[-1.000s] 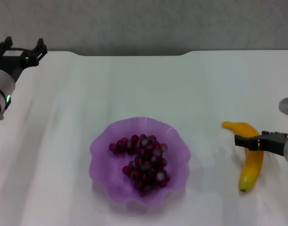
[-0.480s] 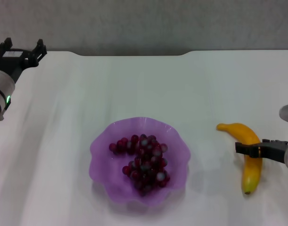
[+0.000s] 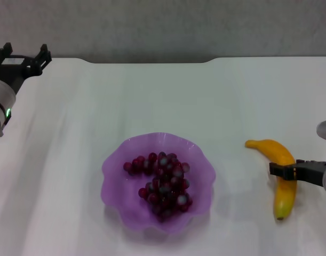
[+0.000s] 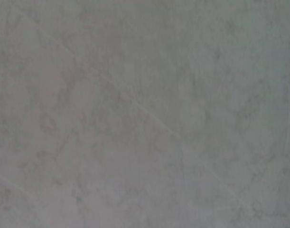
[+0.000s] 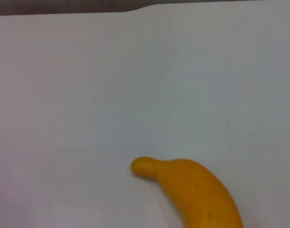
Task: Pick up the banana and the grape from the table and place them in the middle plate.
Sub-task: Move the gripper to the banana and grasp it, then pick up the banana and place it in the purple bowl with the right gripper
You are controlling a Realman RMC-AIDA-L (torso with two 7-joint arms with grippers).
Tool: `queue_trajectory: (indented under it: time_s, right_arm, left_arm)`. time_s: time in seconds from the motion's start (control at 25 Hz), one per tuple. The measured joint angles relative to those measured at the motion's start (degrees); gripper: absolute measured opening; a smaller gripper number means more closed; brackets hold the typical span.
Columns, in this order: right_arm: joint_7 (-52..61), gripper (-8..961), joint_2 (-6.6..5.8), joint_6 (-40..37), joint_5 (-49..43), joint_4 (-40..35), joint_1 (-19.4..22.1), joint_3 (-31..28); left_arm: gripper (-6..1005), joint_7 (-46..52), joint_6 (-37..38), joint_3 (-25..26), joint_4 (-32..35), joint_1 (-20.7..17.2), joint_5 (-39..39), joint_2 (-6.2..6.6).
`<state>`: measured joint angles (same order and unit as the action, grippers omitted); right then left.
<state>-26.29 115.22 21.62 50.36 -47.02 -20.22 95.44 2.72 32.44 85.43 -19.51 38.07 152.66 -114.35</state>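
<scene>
Right now my right gripper (image 3: 284, 171) sits across the middle of the curved yellow-orange banana (image 3: 280, 173) on the white table (image 3: 152, 96); can't tell if I'm clamped on it. Dark red-purple grape bunch (image 3: 163, 184) lies in the scalloped translucent purple plate (image 3: 112, 176). Left gripper (image 3: 21, 56) parked far-left, fingers apart, holding nothing.

We saw a yellow-orange banana (image 3: 280, 173) with a greenish tip, dark red-purple grapes (image 3: 161, 184) with whitish sheen, a translucent purple plate (image 3: 114, 178), and a plain white table (image 3: 152, 101).
</scene>
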Motion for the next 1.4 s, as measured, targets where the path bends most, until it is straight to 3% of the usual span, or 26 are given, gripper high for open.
queue_trajectory:
  time_s: [0.48, 0.6, 0.8, 0.92, 1.2, 1.4]
  right_arm:
    - [0.10, 577, -0.02, -1.95, 0.07, 0.80, -0.34, -0.29]
    - [0.10, 518, 0.05, -1.65, 0.10, -5.27, 1.72, 0.09]
    - [-0.13, 513, -0.06, -0.17, 0.10, -14.04, 5.45, 0.52]
    - [-0.46, 517, -0.08, 2.03, 0.09, -18.13, 5.69, 0.59]
    - [-1.31, 527, -0.07, 2.27, 0.09, -24.61, 3.12, 5.48]
    - [-1.11, 534, 0.02, -1.68, 0.09, -22.67, -1.00, 11.64]
  left_arm:
    - [889, -0.48, 0.27, 0.08, -0.01, -0.40, 0.00, -0.07]
    - [889, -0.52, 0.18, 0.09, -0.01, -0.75, 0.01, -0.02]
    - [889, -0.52, 0.03, 0.09, -0.01, -0.86, 0.01, 0.06]
    - [889, -0.52, -0.14, 0.09, 0.00, -1.03, 0.00, 0.13]
    - [889, -0.53, -0.15, 0.08, -0.29, -0.67, 0.01, 0.17]
    - [889, -0.52, -0.15, 0.09, -0.29, -0.24, 0.00, 0.03]
